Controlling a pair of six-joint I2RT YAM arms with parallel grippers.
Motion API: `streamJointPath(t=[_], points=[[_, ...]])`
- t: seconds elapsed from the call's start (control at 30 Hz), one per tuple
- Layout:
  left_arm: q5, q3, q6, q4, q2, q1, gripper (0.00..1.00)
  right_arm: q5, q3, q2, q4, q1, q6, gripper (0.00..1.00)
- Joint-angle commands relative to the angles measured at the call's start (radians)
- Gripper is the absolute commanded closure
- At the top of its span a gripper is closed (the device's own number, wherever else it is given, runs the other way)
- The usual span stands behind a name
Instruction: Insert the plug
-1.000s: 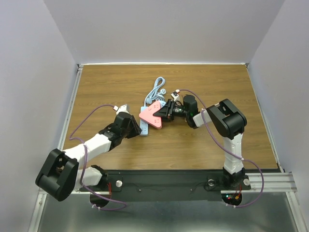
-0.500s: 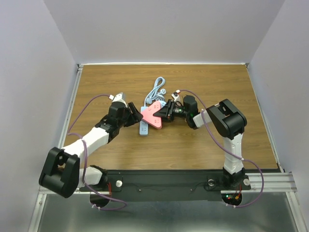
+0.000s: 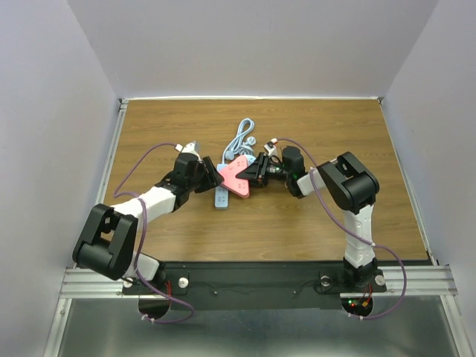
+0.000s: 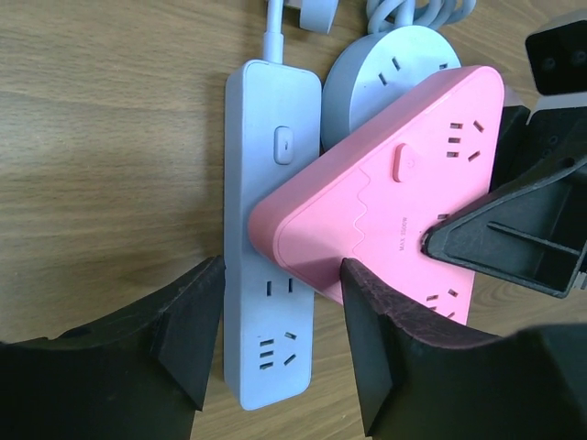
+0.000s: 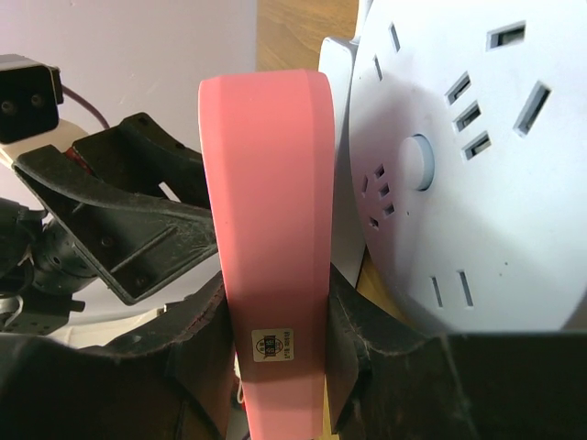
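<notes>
The right tool (image 5: 275, 353) pinches the pink adapter (image 4: 385, 202), which lies across the white power strip (image 4: 266, 137) on the bench (image 4: 92, 137). The left tool (image 4: 275, 312) stands spread astride the strip's end, not gripping. Risk: pressing down may slide the unheld strip; misaligned pins would jam short of the slots.

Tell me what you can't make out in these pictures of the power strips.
- Left wrist: middle of the white strip hidden under the pink strip's corner.
- Left wrist: cables cut off by the top edge; where they lead is unseen.
- Right wrist: pink strip seen edge-on, its socket face hidden.
</notes>
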Motion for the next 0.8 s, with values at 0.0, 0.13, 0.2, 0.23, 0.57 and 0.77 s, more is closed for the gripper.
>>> streamJointPath(t=[0.0,0.13,0.2,0.23,0.57,0.77], points=[[-0.001,0.011,0.018,0.052,0.024,0.008,0.41,0.135,-0.025,0.088,-0.236,-0.007,-0.076,1.0],[0.005,0.001,0.019,0.058,0.049,0.008,0.51,0.16,-0.034,0.075,-0.242,-0.007,-0.084,0.96],[0.011,-0.008,0.019,0.062,0.054,0.008,0.56,0.177,-0.034,0.065,-0.262,-0.007,-0.099,0.96],[0.013,-0.02,0.018,0.07,0.055,0.008,0.6,0.183,-0.033,0.062,-0.271,-0.007,-0.104,0.96],[0.054,-0.105,-0.007,0.136,0.098,0.006,0.71,0.249,0.012,0.039,-0.422,-0.006,-0.191,0.97],[0.031,-0.129,-0.002,0.144,0.11,0.006,0.73,0.269,-0.004,0.034,-0.448,-0.007,-0.208,0.98]])
